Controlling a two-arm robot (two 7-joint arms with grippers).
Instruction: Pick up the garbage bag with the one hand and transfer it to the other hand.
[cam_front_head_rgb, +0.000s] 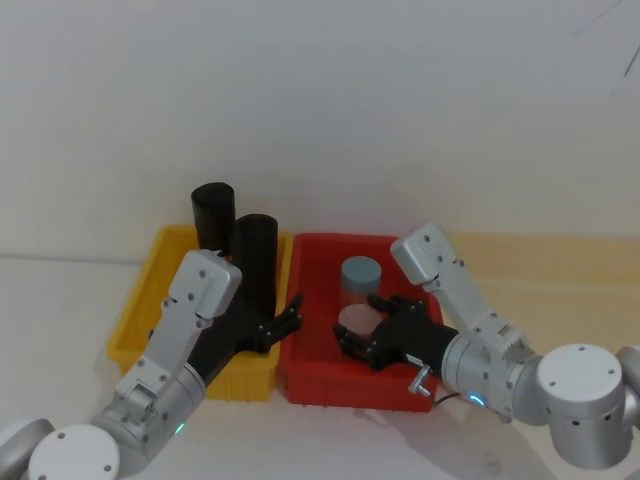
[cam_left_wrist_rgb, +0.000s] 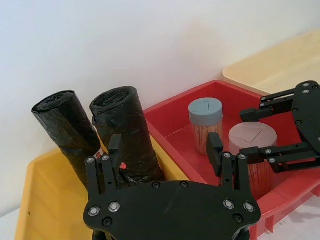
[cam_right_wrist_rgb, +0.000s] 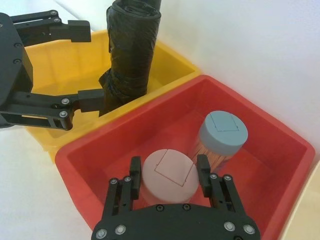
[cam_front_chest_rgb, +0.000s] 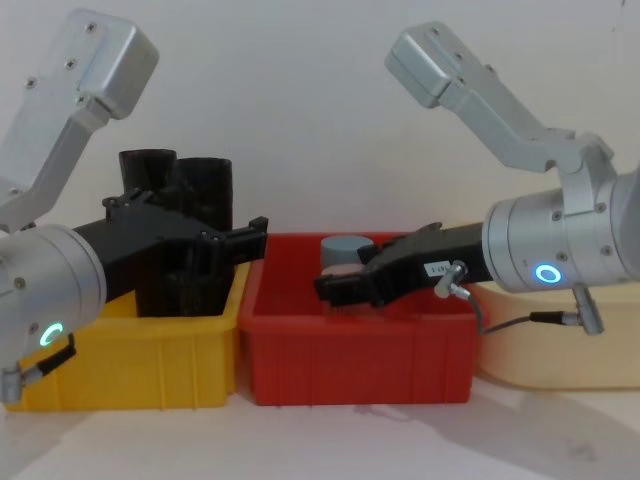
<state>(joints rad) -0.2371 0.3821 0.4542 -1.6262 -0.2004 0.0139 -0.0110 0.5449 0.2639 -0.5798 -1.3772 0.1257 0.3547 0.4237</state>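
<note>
- The left pincer (cam_left_wrist_rgb: 165, 150) is wide open and holds nothing.
- The garbage bag (cam_left_wrist_rgb: 122, 132) stands up in the yellow bin (cam_left_wrist_rgb: 30, 200). It is right at the tip of one finger (cam_left_wrist_rgb: 114, 150) of the left pincer. I cannot tell if the two touch.
- A second black roll (cam_left_wrist_rgb: 62, 122) stands just past the garbage bag, farther from the left pincer. The two rolls are close side by side.
- Both rolls poke up high over the rim of the yellow bin.
- The other finger (cam_left_wrist_rgb: 216, 147) of the left pincer sticks out toward the red bin (cam_right_wrist_rgb: 125, 120). It is near the edge where the two bins meet.
- The right pincer (cam_right_wrist_rgb: 168, 167) is partly closed. It is low over the red bin.
- A jar with a pink lid (cam_right_wrist_rgb: 170, 174) sits between the right pincer's fingers. The fingers are close to its sides, but I cannot tell if they touch it.
- A jar with a blue-grey lid (cam_right_wrist_rgb: 223, 134) stands just past the right pincer's tips, in the same bin.
- The two pincers point at each other. They are apart, and the bin edges lie between them.
- Above the rolls there is open room, in front of the white wall (cam_front_head_rgb: 320, 100).
- Both bins sit side by side on the desk (cam_front_head_rgb: 330, 440), under the pincers.
</note>
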